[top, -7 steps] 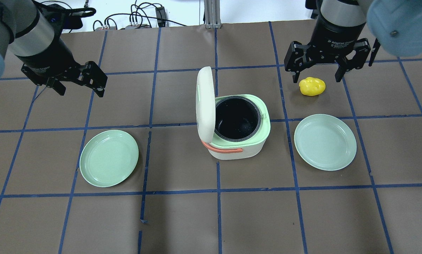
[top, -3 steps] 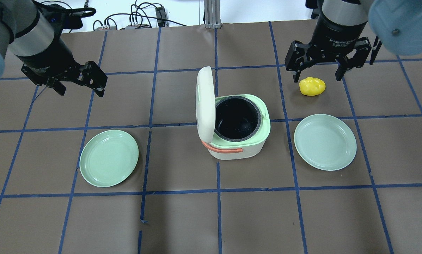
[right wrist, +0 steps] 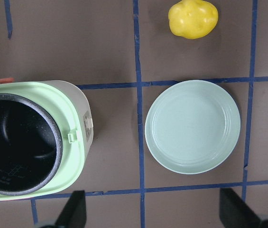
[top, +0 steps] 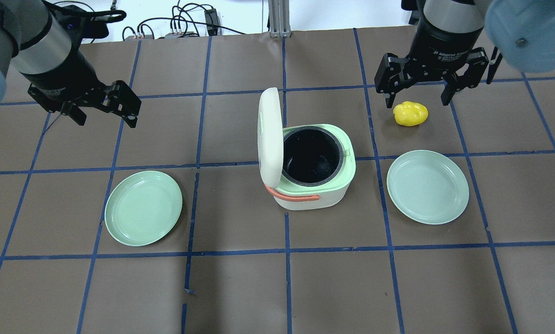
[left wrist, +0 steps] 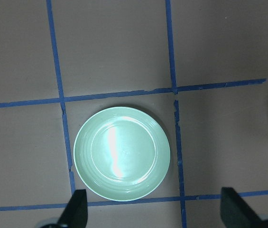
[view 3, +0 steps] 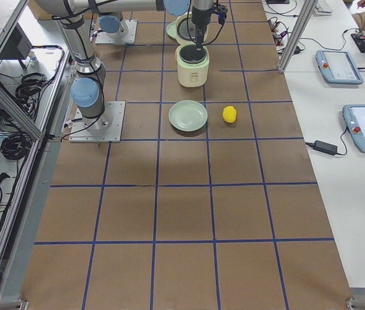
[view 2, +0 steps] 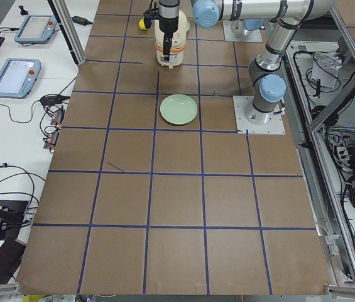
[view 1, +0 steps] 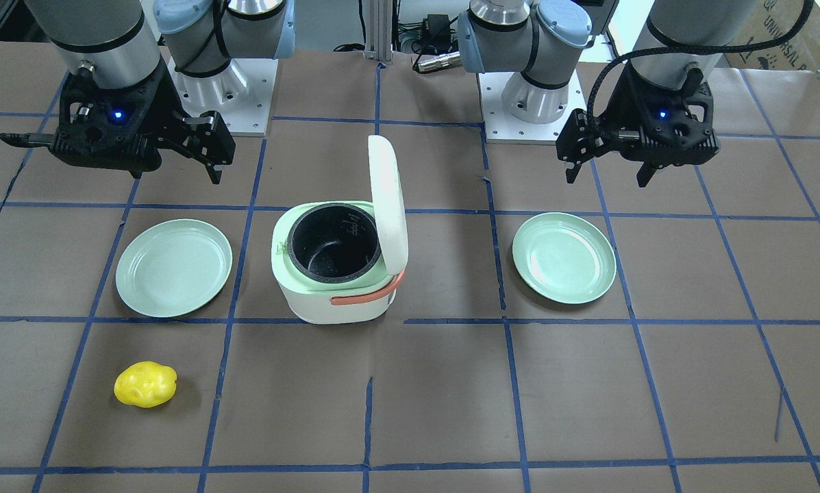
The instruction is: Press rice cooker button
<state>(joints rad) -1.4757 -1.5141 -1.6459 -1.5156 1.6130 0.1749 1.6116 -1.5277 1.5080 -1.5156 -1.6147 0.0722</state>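
- the rice cooker point(top: 312, 197) stands near the middle of the table point(top: 240, 287), between two mint-green plates, touching neither.
- its white lid point(top: 270, 134) is swung up, almost upright, on the side toward the robot's left; the black inner pot point(top: 310, 155) is uncovered inside the pale green rim.
- the coral-orange handle point(top: 292, 196) lies folded down around the lid side of the body.
- in the right wrist view a small white tab point(right wrist: 89, 122) shows on the cooker wall that faces the right plate point(top: 428, 187).
- the left plate point(top: 143, 208) lies flat on the cooker's other side, well apart from it.
- a yellow potato-shaped piece point(top: 411, 113) lies on the table beyond the right plate, away from the robot.
- the right gripper point(top: 417, 98) hangs in the air with its fingers spread wide and nothing between them; it touches neither the cooker nor the yellow piece.
- the left gripper point(top: 105, 121) hangs above the table on the far left side, fingers also spread wide and holding nothing; its wrist camera looks straight down on the left plate.
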